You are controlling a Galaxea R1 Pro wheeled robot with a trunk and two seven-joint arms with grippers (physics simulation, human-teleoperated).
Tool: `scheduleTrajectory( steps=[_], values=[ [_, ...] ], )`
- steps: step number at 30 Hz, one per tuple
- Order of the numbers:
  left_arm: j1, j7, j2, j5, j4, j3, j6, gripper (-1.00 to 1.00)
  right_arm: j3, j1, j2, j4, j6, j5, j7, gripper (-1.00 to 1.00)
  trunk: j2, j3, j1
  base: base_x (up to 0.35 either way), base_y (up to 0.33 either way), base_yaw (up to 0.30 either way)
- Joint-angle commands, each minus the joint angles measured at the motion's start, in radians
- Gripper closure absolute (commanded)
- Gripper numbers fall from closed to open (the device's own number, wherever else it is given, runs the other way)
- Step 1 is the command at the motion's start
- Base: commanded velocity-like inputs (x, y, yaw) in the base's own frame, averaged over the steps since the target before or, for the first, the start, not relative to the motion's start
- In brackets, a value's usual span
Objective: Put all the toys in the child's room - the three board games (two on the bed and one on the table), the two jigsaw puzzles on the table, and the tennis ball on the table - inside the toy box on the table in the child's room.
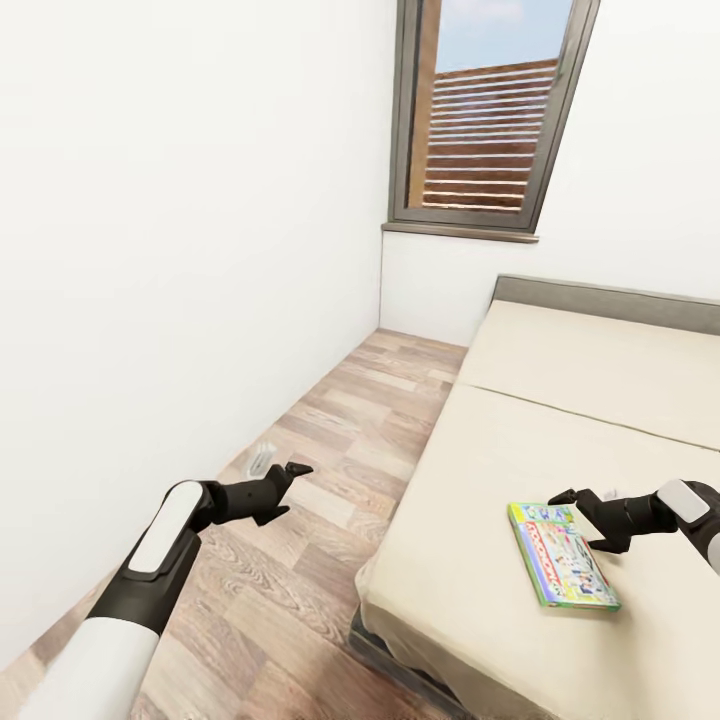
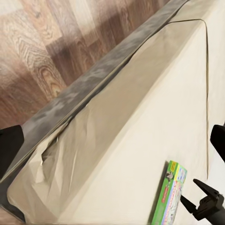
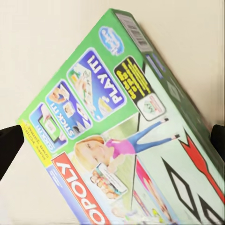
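Observation:
A green-edged board game (image 1: 565,560) lies flat on the beige mattress of the bed (image 1: 560,400), near its front corner. My right gripper (image 1: 578,520) hovers open at the box's far end, just above it. In the right wrist view the printed box (image 3: 117,117) lies between the two dark fingertips (image 3: 9,145), which stand wide apart. My left gripper (image 1: 292,480) is open and empty over the wood floor, left of the bed. The left wrist view looks across the mattress (image 2: 131,140) to the game box (image 2: 171,192) and the right gripper (image 2: 190,191).
A white wall runs along the left, close to my left arm. A strip of plank floor (image 1: 350,430) lies between wall and bed. A grey-framed window (image 1: 490,110) and the grey headboard (image 1: 610,300) are at the far end.

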Motion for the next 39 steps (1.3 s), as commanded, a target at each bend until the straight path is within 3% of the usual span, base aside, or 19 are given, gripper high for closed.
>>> scheduleTrajectory(
  steps=[1,22,39],
  values=[
    [0.001,0.01,0.001,0.01,-0.003,-0.002,-0.001,-1.0,0.007,-0.001,-0.001,0.0,0.002,0.005,0.01,-1.0,0.0,-0.001,0.0,-0.079,0.0,0.007],
    [0.021,0.009,0.0,-0.004,-0.008,-0.01,-0.005,-1.0,0.007,-0.001,-0.001,0.0,0.003,0.005,0.01,-1.0,0.0,-0.001,0.0,-0.025,0.0,0.002],
    [0.025,0.009,-0.001,-0.022,-0.008,-0.007,-0.005,-1.0,0.007,-0.001,-0.001,0.0,0.003,0.005,0.01,-1.0,0.0,-0.001,0.0,-0.147,0.0,0.0]
  ],
)
